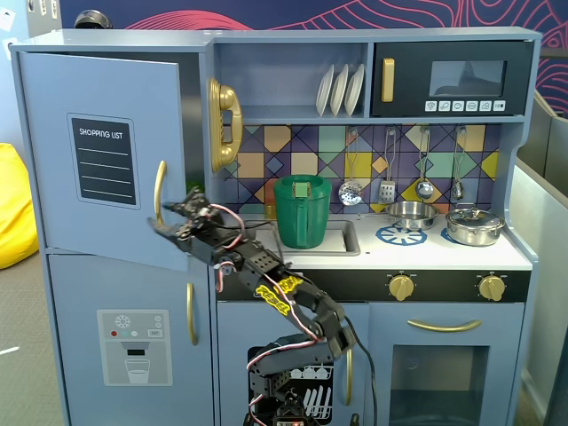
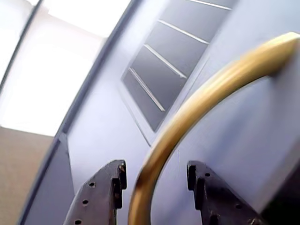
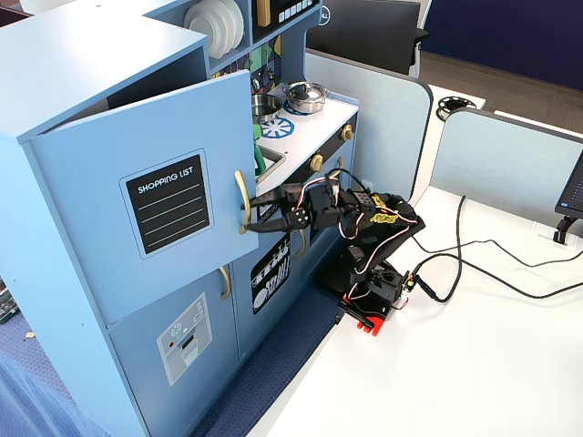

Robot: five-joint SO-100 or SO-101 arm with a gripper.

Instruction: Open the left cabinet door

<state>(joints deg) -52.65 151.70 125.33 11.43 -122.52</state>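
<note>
The left cabinet door (image 1: 98, 98) is blue-grey with a black "SHOPPING LIST" panel (image 1: 104, 161) and a curved gold handle (image 1: 159, 191). It stands partly swung out from the cabinet in both fixed views (image 3: 109, 155). My gripper (image 1: 169, 217) reaches the handle's lower part (image 3: 242, 200). In the wrist view the gripper (image 2: 157, 176) is open. Its two black fingers (image 2: 105, 192) straddle the gold handle (image 2: 197, 101), with a gap on each side. The panel (image 2: 178, 51) shows above them.
Below is the blue door with the dispenser picture (image 1: 133, 346). A green pitcher (image 1: 302, 211) stands in the sink and a pot (image 1: 475, 226) sits on the counter. The arm's base (image 3: 369, 296) stands on the white table with cables (image 3: 474, 264) to its right.
</note>
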